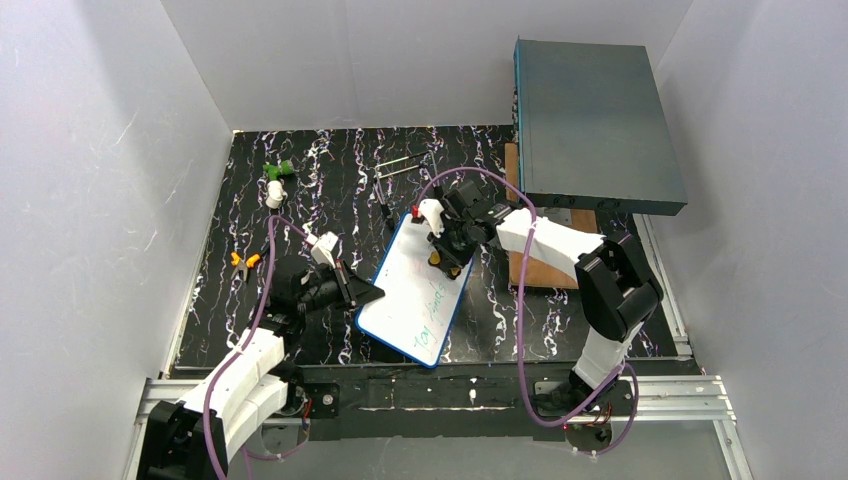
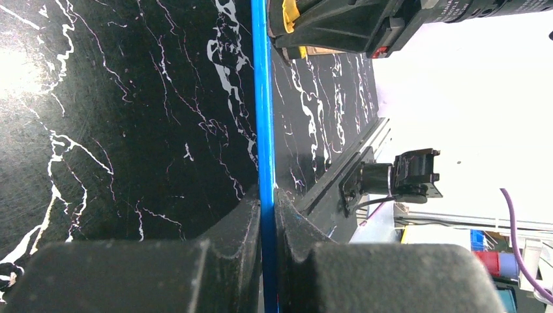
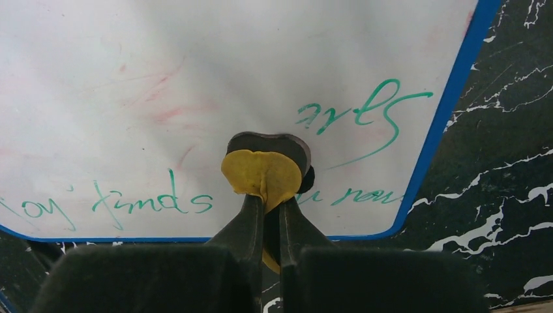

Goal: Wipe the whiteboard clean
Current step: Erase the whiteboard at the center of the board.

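Observation:
The whiteboard (image 1: 420,285), white with a blue frame, lies tilted at the middle of the black marbled table. Green handwriting remains near its lower right part (image 3: 365,107) and faint red smudges show higher up. My left gripper (image 1: 362,297) is shut on the board's blue left edge (image 2: 264,130). My right gripper (image 1: 447,255) is shut on a small yellow-and-black eraser (image 3: 264,171) and holds it against the board's surface, just above the green writing.
A large grey-teal box (image 1: 595,125) stands at the back right on a brown board (image 1: 545,265). A green-and-white marker (image 1: 275,180), orange-tipped pieces (image 1: 243,261) and thin metal rods (image 1: 400,165) lie on the table at the left and back.

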Controlling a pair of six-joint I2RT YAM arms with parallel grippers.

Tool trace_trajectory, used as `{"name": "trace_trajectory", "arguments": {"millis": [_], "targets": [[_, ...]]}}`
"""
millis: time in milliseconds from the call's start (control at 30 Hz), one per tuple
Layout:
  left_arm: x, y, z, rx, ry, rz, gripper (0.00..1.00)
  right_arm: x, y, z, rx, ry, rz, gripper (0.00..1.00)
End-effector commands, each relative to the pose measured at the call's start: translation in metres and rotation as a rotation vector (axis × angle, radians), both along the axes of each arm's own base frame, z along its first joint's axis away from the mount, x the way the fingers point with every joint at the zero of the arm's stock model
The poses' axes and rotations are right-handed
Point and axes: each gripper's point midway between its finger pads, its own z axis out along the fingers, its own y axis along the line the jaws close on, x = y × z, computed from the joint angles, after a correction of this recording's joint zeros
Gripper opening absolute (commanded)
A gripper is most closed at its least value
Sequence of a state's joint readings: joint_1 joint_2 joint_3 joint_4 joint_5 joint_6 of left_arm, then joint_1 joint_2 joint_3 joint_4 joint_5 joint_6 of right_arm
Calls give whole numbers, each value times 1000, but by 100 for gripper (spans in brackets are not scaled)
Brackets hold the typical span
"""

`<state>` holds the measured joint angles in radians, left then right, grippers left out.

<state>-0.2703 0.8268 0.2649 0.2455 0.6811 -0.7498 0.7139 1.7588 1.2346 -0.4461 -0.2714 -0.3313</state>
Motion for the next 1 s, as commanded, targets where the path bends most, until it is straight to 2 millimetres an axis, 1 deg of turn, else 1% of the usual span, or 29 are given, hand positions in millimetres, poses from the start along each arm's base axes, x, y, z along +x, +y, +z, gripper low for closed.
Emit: {"name": "trace_trajectory", "arguments": {"millis": [0, 100, 133, 200, 233, 333, 400, 467, 533, 600, 700, 767, 833, 967], "targets": [[4, -9, 38, -41, -145, -70, 0, -7, 4, 0, -3, 26, 71, 1], [5, -9, 38, -42, -145, -71, 0, -43, 13, 8, 45, 115, 234, 1], [5, -9, 37, -41, -144, -71, 0, -49, 16, 8, 47, 118, 263, 1], [5, -9, 38, -42, -144, -74, 0, -49, 23, 10, 44, 100, 262, 1], [4, -10, 38, -43, -143, -77, 0, -45, 26, 11, 47, 94, 238, 1], [2, -9, 40, -44, -151, -79, 0, -10, 25, 12, 24, 3, 67, 1], [2, -9, 40, -48, -151, -74, 0, 15, 20, 18, 34, -39, -66, 1], [2, -9, 41, -53, -153, -70, 0, 34, 12, 23, 37, -65, -172, 1], [2, -9, 40, -53, -148, -70, 0, 44, 3, 25, 35, -87, -217, 1], [2, -9, 40, -54, -151, -68, 0, 47, -3, 22, 33, -87, -230, 1], [3, -10, 41, -54, -155, -72, 0, 39, -2, 13, 36, -44, -172, 1], [4, -11, 41, -55, -157, -77, 0, 25, 1, 9, 40, 9, -98, 1], [5, -12, 41, -57, -161, -80, 0, 10, 6, 11, 49, 62, -32, 1], [5, -13, 42, -56, -167, -91, 0, -25, 24, 25, 114, 132, 128, 1]]}}
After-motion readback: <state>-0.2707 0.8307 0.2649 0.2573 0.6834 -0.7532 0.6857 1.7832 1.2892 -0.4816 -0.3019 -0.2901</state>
